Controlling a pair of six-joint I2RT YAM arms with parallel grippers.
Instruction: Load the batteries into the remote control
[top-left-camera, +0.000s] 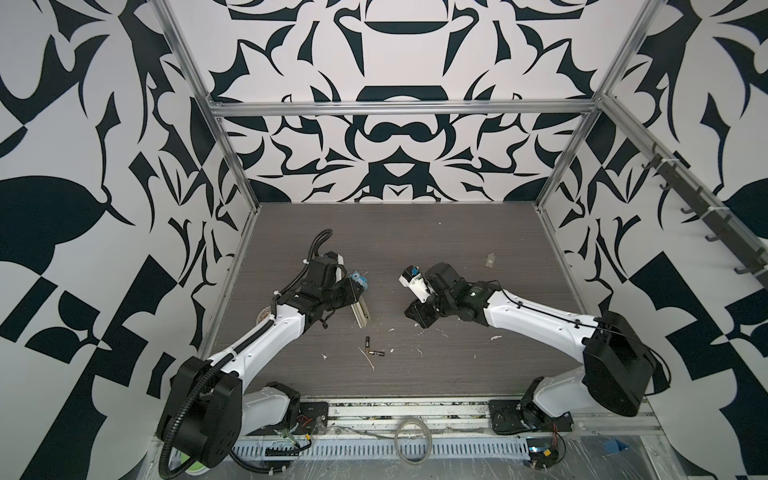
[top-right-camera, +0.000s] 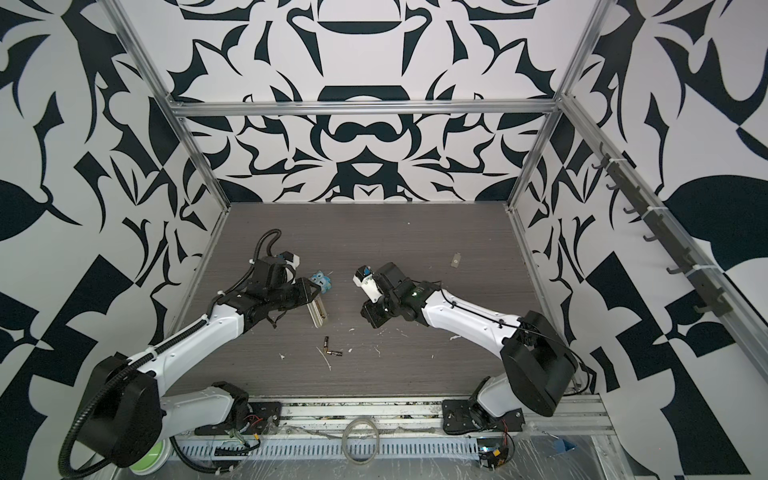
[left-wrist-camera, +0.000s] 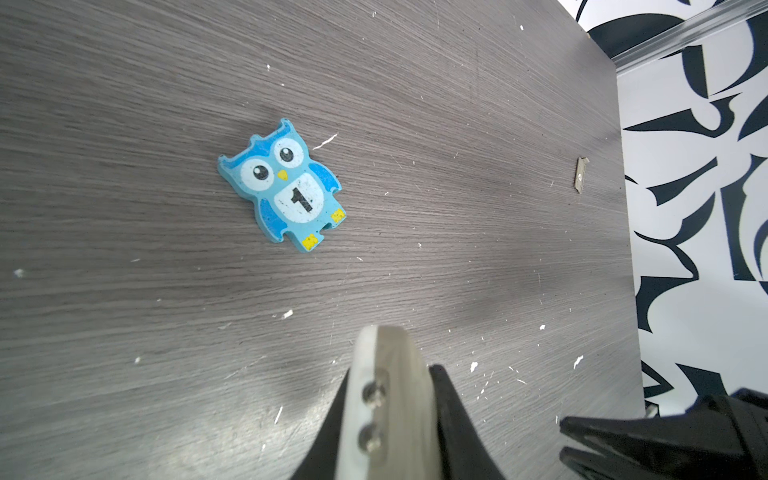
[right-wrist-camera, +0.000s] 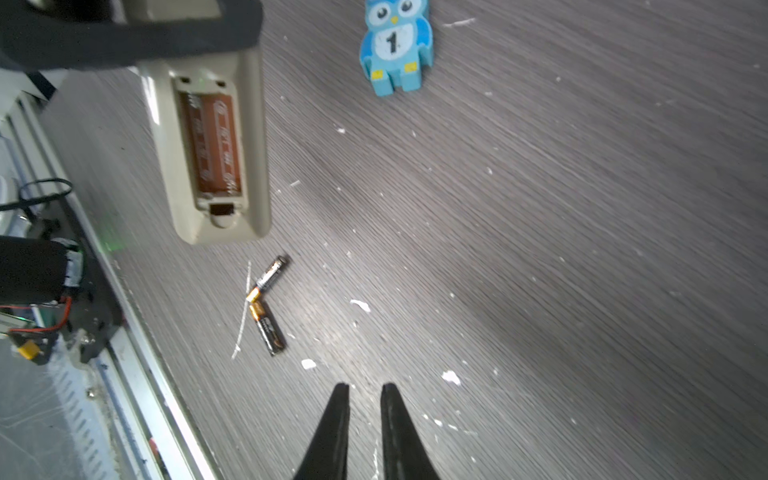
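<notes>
My left gripper is shut on the remote control, a long pale handset, holding it near the middle left of the table. In the right wrist view the remote control shows its back. Its battery bay is uncovered, brown inside, with no cells in it. The two batteries lie on the table in front of the remote, their gold ends nearly touching, as the right wrist view shows. My right gripper hovers right of them, open by a narrow gap and holding nothing.
A blue owl figure marked "1" lies just behind the remote. A small grey cover plate lies at the far right of the table. White scraps litter the wood surface. A metal rail runs along the table's front edge.
</notes>
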